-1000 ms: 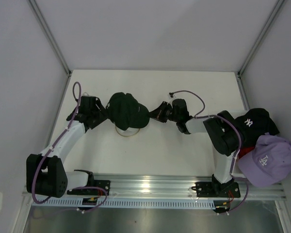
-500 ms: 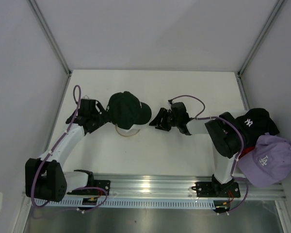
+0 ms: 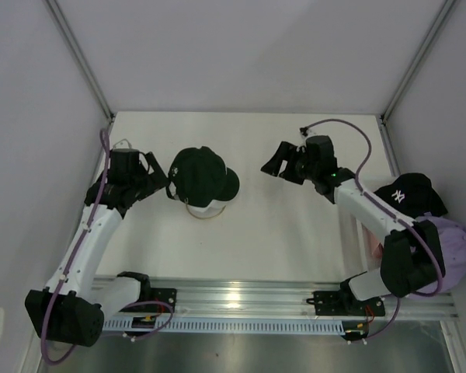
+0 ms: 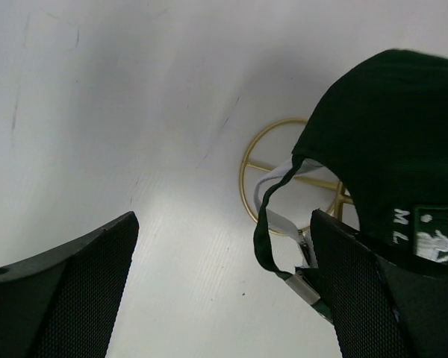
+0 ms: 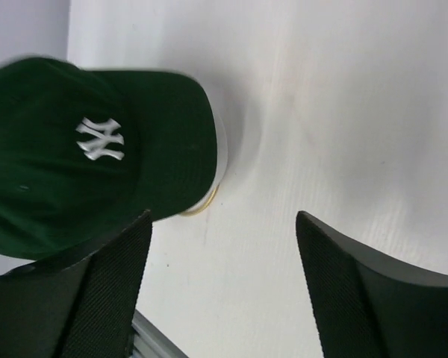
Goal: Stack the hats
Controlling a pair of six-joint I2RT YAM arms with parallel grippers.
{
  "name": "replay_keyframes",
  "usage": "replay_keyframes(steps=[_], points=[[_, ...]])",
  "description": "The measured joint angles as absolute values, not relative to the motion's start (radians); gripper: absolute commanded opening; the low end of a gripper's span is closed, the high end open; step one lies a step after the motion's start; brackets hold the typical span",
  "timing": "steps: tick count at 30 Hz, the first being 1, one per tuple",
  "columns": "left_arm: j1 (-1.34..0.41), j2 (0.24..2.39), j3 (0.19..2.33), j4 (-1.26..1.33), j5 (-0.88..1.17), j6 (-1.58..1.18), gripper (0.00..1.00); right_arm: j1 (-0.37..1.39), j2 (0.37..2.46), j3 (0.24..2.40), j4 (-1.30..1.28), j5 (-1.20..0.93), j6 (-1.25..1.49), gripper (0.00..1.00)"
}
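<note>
A dark green hat [image 3: 203,176] with a white logo sits on a gold wire stand [image 3: 204,214] left of the table's middle. My left gripper [image 3: 157,185] is open just left of it. In the left wrist view the hat's back [image 4: 392,142] and its loose strap [image 4: 272,231] lie by the right finger of my left gripper [image 4: 216,298], with nothing between the fingers. My right gripper [image 3: 276,165] is open and apart from the hat, to its right. The right wrist view shows the green hat [image 5: 97,149] beyond the empty right gripper [image 5: 224,291]. A black hat [image 3: 408,194] and a lavender hat [image 3: 454,249] lie at the right edge.
The gold stand's ring [image 4: 284,179] rests on the white table [image 3: 256,233]. White walls and metal corner posts [image 3: 419,62] close in the table on three sides. A metal rail [image 3: 241,299] with the arm bases runs along the near edge. The right arm partly covers the lavender hat.
Both grippers have opened and let go of the green hat, which stays on the stand. The left gripper drew back left. The right gripper moved away to the right and farther back.
</note>
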State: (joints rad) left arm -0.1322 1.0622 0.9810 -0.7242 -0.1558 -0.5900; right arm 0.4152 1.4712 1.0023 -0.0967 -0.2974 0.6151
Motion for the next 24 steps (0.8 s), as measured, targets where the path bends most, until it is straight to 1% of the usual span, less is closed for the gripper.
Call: replay_keyframes(steps=[1,4,9,16,21,24], points=[[-0.130,1.054,0.992,-0.729,-0.157,-0.586,0.99,0.405,1.447,1.017,-0.119,-0.290,0.605,0.89],[-0.099,1.016,1.016,-0.753,-0.156,-0.572,0.99,0.356,1.365,1.076,-0.212,-0.256,0.562,1.00],[-0.050,0.965,1.057,-0.820,-0.144,-0.535,0.99,0.228,1.283,1.207,-0.404,-0.161,0.501,1.00],[-0.038,0.909,1.217,-0.886,-0.053,-0.432,1.00,-0.127,1.271,1.434,-0.685,0.089,0.432,1.00],[-0.038,0.900,1.271,-0.886,0.019,-0.374,1.00,-0.328,1.256,1.468,-0.831,0.216,0.390,1.00],[-0.038,0.907,1.272,-0.895,0.035,-0.345,0.99,-0.393,1.263,1.468,-0.895,0.276,0.372,1.00]])
